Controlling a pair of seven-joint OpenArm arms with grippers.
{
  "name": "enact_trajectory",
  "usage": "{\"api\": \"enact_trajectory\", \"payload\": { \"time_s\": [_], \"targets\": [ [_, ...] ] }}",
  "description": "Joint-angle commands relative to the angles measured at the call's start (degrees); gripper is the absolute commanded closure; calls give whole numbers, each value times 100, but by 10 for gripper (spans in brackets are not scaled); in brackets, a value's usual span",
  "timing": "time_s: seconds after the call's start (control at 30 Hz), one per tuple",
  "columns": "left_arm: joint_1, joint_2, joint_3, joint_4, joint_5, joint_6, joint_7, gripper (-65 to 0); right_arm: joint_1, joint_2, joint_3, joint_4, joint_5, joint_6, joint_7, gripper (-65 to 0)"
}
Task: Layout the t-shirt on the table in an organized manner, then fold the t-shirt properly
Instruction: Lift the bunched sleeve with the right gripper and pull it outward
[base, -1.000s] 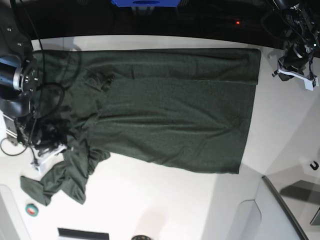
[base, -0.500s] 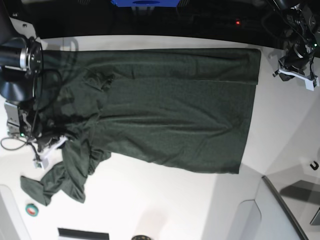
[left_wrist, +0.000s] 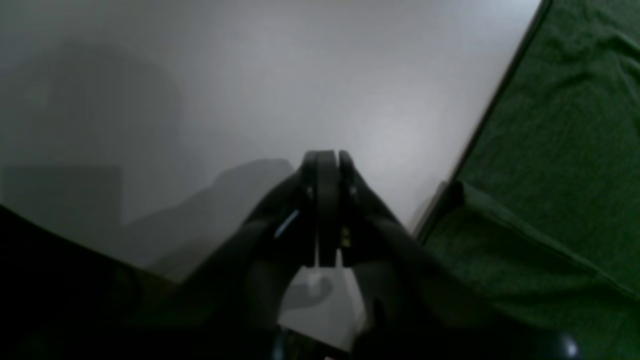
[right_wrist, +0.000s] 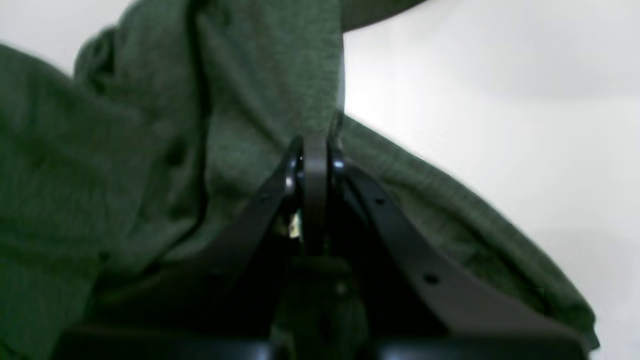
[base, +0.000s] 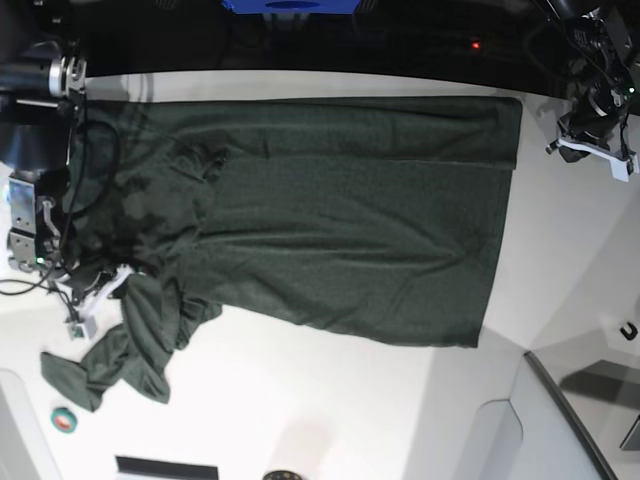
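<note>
The dark green t-shirt (base: 340, 220) lies spread across the white table (base: 330, 400), its straight hem toward the right and a bunched sleeve (base: 120, 360) trailing at the lower left. My right gripper (base: 103, 288) is at the shirt's crumpled left end, and in the right wrist view this gripper (right_wrist: 315, 145) is shut on a fold of the t-shirt (right_wrist: 260, 75). Off the shirt's upper right corner my left gripper (base: 590, 150) hovers. In the left wrist view it (left_wrist: 327, 160) is shut and holds nothing, with the t-shirt (left_wrist: 560, 150) edge to its right.
A small green tape roll (base: 64, 420) lies near the lower left corner. A black strip (base: 165, 467) sits at the bottom edge and a small black hook (base: 628, 330) at the right. A grey panel (base: 575, 420) borders the lower right; a blue object (base: 290, 5) is beyond the far edge.
My right arm has shifted toward the far edge and its gripper has closed on the shirt's crumpled left part, tugging the bunched cloth slightly. The left arm has not moved.
</note>
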Motion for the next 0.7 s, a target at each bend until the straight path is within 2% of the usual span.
{"api": "enact_trajectory", "payload": {
  "time_s": [0.0, 0.2, 0.33, 0.67],
  "targets": [
    [-14, -105, -2, 89, -61, -40, -98, 0, 116, 34, 8, 291, 98, 28, 92, -3],
    [-32, -105, 15, 89, -61, -40, -98, 0, -543, -124, 8, 1671, 98, 28, -418, -3],
    [-32, -105, 15, 116, -61, -40, -98, 0, -1176, -221, -18, 2753, 159, 28, -954, -2],
    [-76, -105, 15, 89, -61, -40, -98, 0, -2670, -291, -45, 4458, 1337, 37, -1517, -2]
  ]
}}
